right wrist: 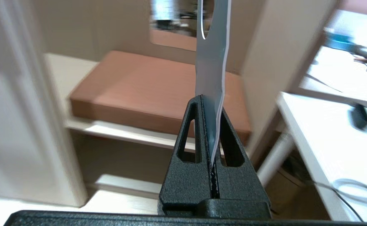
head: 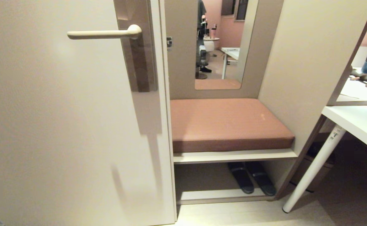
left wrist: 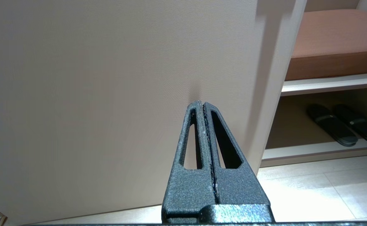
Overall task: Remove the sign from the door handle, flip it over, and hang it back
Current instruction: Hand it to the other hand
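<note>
Distance between card and lever is what the coming move turns on. In the head view the door handle sits bare in the upper left of the frame, its long axis level, free tip pointing left and pivot end on the tall metallic plate; nothing hangs on it, and neither arm shows there. In the right wrist view the right gripper has its jaws pressed together on the lower end of the sign, which stands up out of the fingertips, seen nearly edge-on and pale, with part of its oval hole at the top edge of the frame. Which face is turned where I cannot tell. To rehang, the hole probably has to be carried to the lever's free tip. The left gripper is fully closed on nothing, near the plain door.
</note>
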Available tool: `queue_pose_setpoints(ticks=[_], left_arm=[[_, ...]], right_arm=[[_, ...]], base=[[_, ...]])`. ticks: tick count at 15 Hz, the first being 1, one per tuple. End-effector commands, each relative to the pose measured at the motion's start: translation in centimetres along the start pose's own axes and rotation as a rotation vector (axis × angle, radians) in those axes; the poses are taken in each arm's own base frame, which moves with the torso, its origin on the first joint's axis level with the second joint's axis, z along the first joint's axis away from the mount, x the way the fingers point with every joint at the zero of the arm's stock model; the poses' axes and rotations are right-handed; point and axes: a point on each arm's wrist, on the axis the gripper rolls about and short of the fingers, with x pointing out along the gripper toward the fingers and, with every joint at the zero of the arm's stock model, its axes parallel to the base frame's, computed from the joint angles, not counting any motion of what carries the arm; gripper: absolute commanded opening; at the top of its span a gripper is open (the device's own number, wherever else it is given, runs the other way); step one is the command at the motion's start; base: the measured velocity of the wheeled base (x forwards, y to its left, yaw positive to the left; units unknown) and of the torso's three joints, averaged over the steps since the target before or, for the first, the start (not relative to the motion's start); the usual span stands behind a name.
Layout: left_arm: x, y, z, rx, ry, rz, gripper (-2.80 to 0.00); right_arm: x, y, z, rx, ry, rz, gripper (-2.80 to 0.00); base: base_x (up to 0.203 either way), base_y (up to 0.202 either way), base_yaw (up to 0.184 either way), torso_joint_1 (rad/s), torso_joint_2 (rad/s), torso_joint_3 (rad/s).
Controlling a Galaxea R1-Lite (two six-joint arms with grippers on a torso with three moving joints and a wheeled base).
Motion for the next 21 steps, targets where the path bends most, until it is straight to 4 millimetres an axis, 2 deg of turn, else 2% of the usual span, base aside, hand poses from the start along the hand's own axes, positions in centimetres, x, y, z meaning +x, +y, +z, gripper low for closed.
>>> queue_pose_setpoints(ticks=[1, 6, 10, 13, 15, 19, 21], left_arm=[[0.0, 0.0, 0.0, 0.000, 0.003, -0.001, -2.80], [-0.1, 0.0, 0.2, 0.052, -0.009, -0.010, -2.80], [-0.5, 0.0, 2.0, 0.057, -0.036, -0.015, -2.80], [-0.1, 0.1, 4.5, 0.052, -0.003, -0.022, -2.80], [0.7, 0.2, 6.9, 0.038, 0.022, -0.073, -2.80], [3.6, 0.1, 11.9, -0.060, 0.080, -0.248, -2.80], [4.9, -0.4, 14.4, -0.106, 0.093, -0.393, -2.80]], right_arm=[[1.0, -0.1, 0.2, 0.002, 0.025, 0.031, -2.80], [3.2, -0.3, 1.2, 0.009, 0.056, 0.108, -2.80], [3.8, -0.2, 1.5, 0.014, 0.058, 0.182, -2.80], [4.1, -0.1, 0.8, 0.023, 0.082, 0.220, -2.80], [4.4, 0.0, 0.7, 0.029, 0.091, 0.238, -2.80], [5.1, -0.1, 0.9, 0.035, 0.089, 0.274, -2.80], [5.8, -0.1, 1.0, 0.035, 0.087, 0.277, -2.80]], base=[[0.000, 0.000, 0.000, 0.000, 0.00, 0.000], [0.000, 0.000, 0.000, 0.000, 0.00, 0.000], [0.000, 0.000, 0.000, 0.000, 0.00, 0.000], [0.000, 0.000, 0.000, 0.000, 0.00, 0.000], [0.000, 0.000, 0.000, 0.000, 0.00, 0.000], [0.000, 0.000, 0.000, 0.000, 0.00, 0.000], [0.000, 0.000, 0.000, 0.000, 0.00, 0.000]])
